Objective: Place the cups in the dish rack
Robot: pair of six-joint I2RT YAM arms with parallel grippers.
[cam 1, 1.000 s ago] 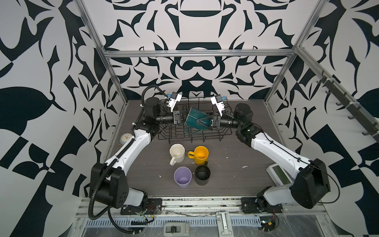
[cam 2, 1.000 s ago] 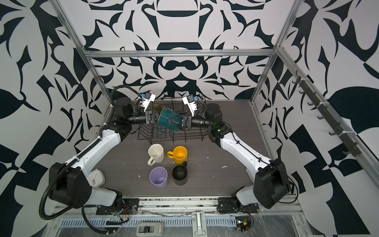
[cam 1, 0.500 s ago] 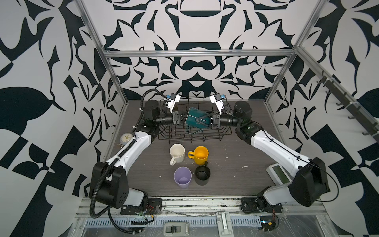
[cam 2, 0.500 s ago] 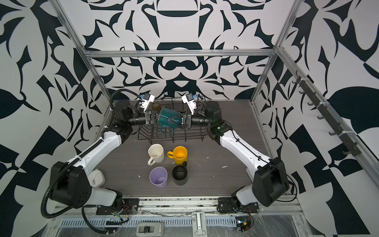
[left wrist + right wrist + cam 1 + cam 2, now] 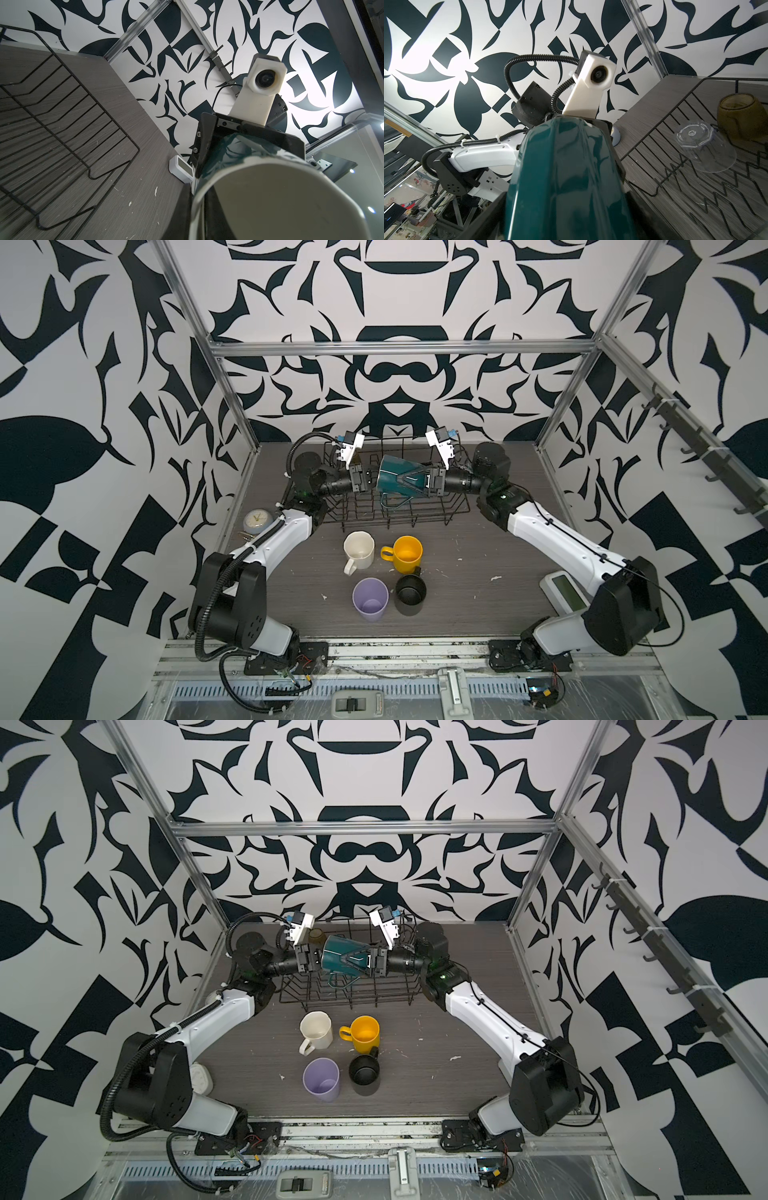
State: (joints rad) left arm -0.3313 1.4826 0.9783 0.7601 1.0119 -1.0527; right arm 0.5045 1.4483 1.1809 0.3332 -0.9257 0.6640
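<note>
The dark-green mug (image 5: 386,472) (image 5: 334,957) hangs on its side over the dish rack (image 5: 415,514) (image 5: 361,996), between both grippers. My right gripper (image 5: 405,482) (image 5: 566,207) is shut across its body (image 5: 566,166). My left gripper (image 5: 371,481) (image 5: 199,218) is shut on its rim, facing the cream inside (image 5: 280,197). A clear tumbler (image 5: 704,145) and an amber tumbler (image 5: 741,116) sit upside down in the rack. On the table in front stand a cream mug (image 5: 358,549), a yellow mug (image 5: 407,553), a lilac tumbler (image 5: 370,599) and a black mug (image 5: 410,595).
A round clock (image 5: 257,520) lies left of the rack by the left arm. A square clock (image 5: 563,591) sits at the right, near the right arm's base. Patterned walls and metal frame posts close in the table on three sides.
Hardly anything differs: the green mug stays between both grippers over the rack, and the left jaws have tightened a touch on its rim.
</note>
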